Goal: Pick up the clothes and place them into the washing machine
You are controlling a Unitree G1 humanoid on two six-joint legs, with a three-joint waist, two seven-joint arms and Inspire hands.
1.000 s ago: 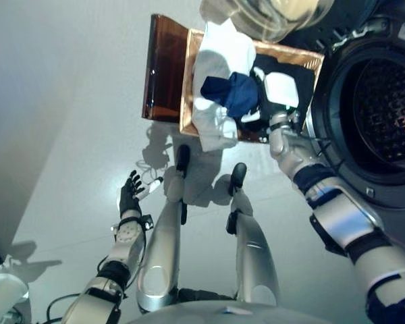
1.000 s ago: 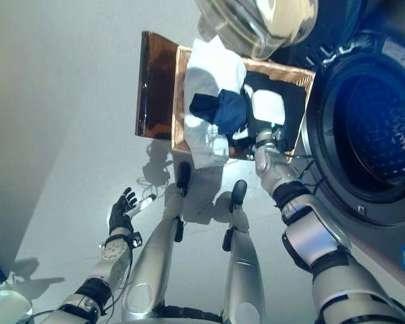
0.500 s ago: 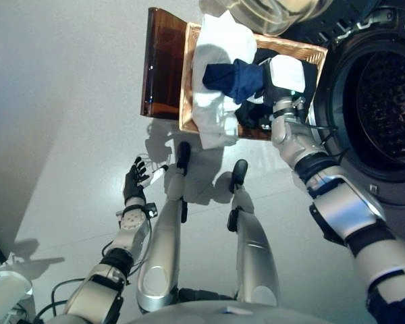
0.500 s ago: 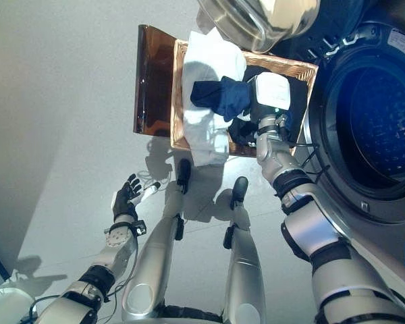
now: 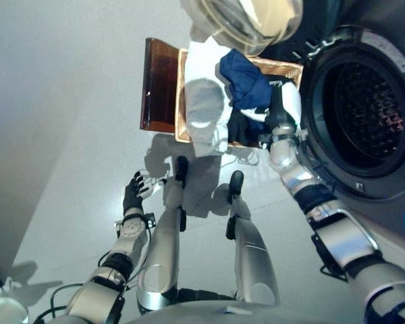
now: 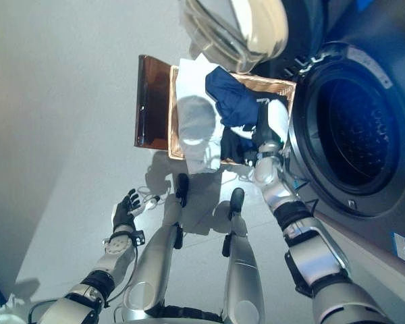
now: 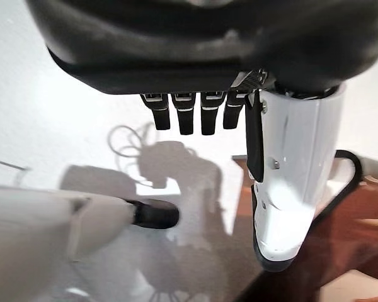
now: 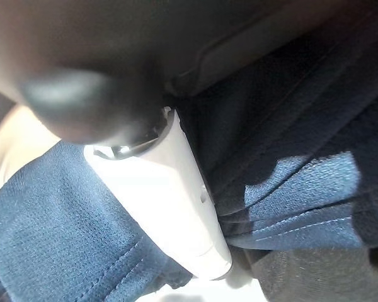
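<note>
Dark navy-blue knit garment [image 5: 246, 84] hanging over woven brown basket [image 5: 163, 84] on pale grey floor [image 5: 74, 135], right hand [image 5: 283, 111] gripping it beside open washing machine drum [image 5: 364, 111]; left hand [image 5: 133, 196] hovering low, fingers relaxed.

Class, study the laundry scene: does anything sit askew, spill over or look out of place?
Yes: the white garment spills over the near rim of the woven laundry basket and hangs toward the floor. The right hand grips the navy blue garment, held above the basket.
</note>
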